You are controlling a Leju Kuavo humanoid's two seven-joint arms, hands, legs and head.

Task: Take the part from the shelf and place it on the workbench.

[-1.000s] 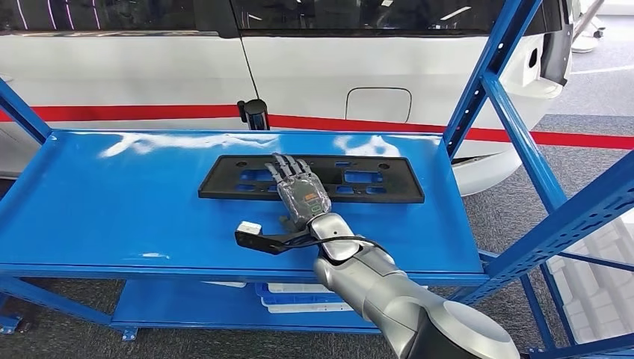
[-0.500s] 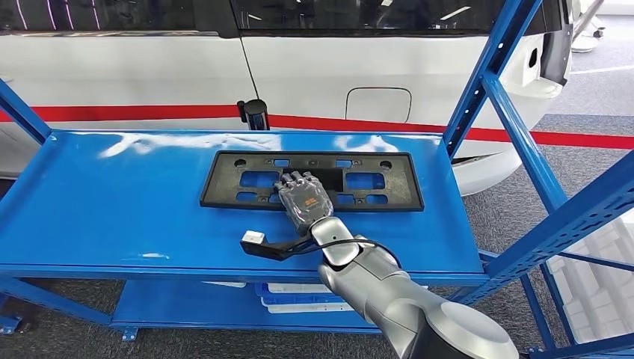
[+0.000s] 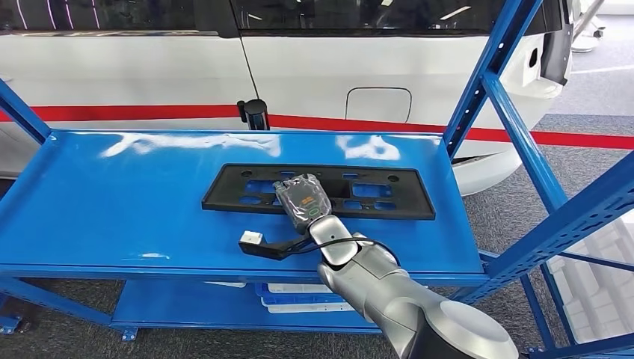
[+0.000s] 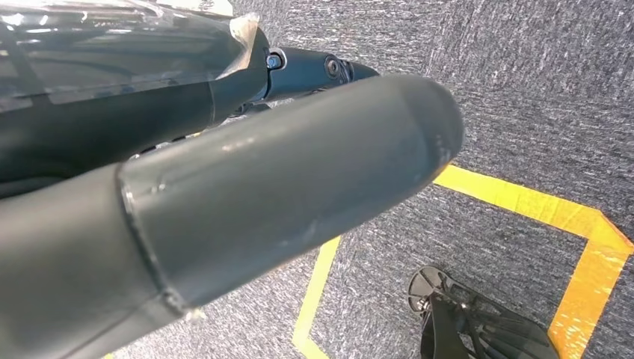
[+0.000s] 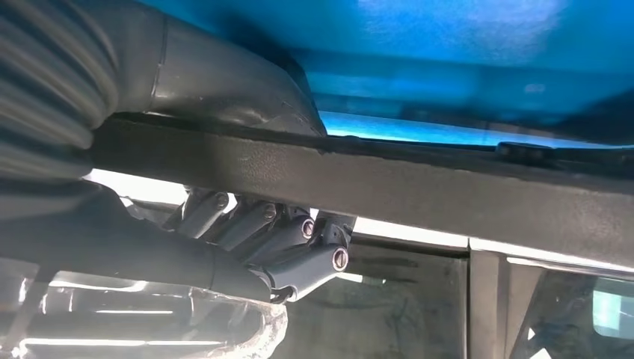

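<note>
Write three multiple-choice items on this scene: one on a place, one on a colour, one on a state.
1. Where does the black part lie?
A. on the top blue shelf
B. on the floor
C. on the car

2. What colour is the stripe on the white car?
A. green
B. red
C. yellow

3. What is the right hand doing?
A. hanging free
B. pointing at the car
C. gripping the part's near edge

Key: 1 A, the part rests on the shelf top; 2 B, the band is red; 3 C, the right wrist view shows fingers curled round the bar.
</note>
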